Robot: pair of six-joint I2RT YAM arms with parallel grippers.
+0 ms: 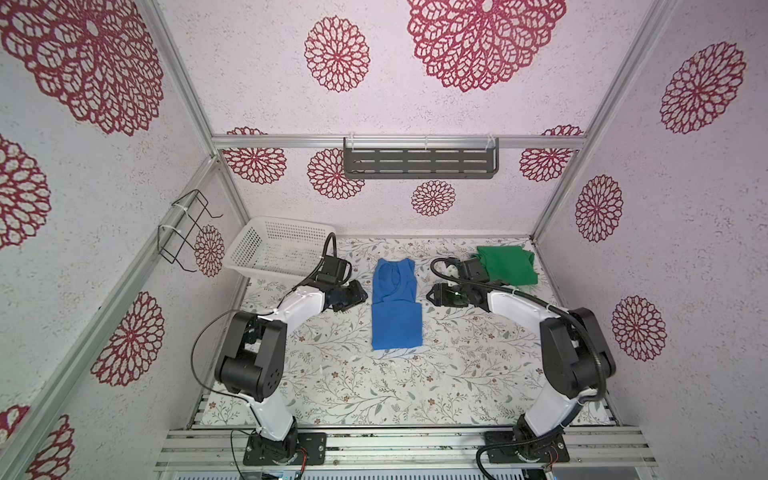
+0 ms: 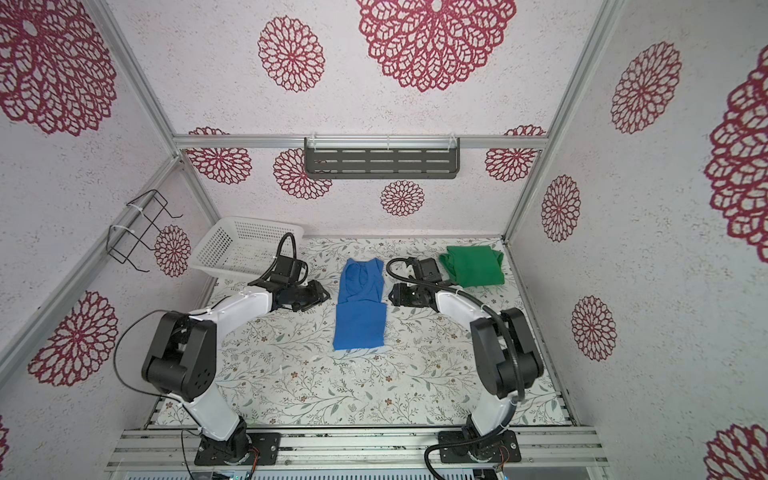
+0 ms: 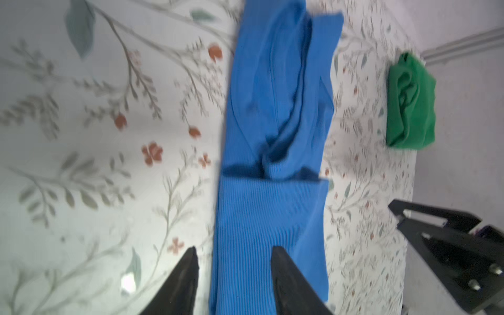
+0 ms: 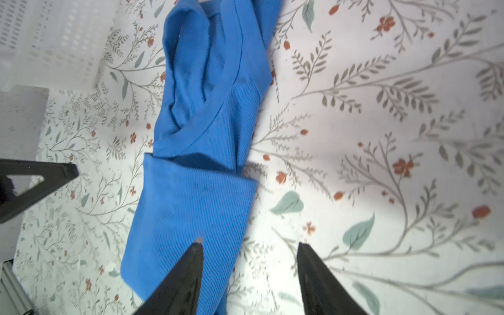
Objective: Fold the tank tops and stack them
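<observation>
The blue tank top [image 1: 395, 309] [image 2: 360, 312] lies mid-table as a narrow strip. Its near half is a flat doubled layer and its straps point to the back wall. The green tank top [image 1: 508, 266] [image 2: 474, 266] sits folded at the back right corner. My left gripper [image 1: 360, 293] [image 2: 324, 293] hovers just off the blue top's left edge, open, with nothing between its fingers. My right gripper [image 1: 430, 295] [image 2: 393, 296] hovers off the right edge, also open and empty. The left wrist view shows the blue top [image 3: 272, 169] under the open left gripper [image 3: 234, 249]. The right wrist view shows the blue top [image 4: 201, 169] beside the open right gripper [image 4: 250, 243].
A white perforated basket [image 1: 249, 249] [image 2: 216, 245] stands tilted at the back left, close behind the left arm. A dark slotted shelf [image 1: 419, 162] hangs on the back wall and a black wire rack [image 1: 183, 232] on the left wall. The flowered table cover [image 1: 374, 386] spreads in front.
</observation>
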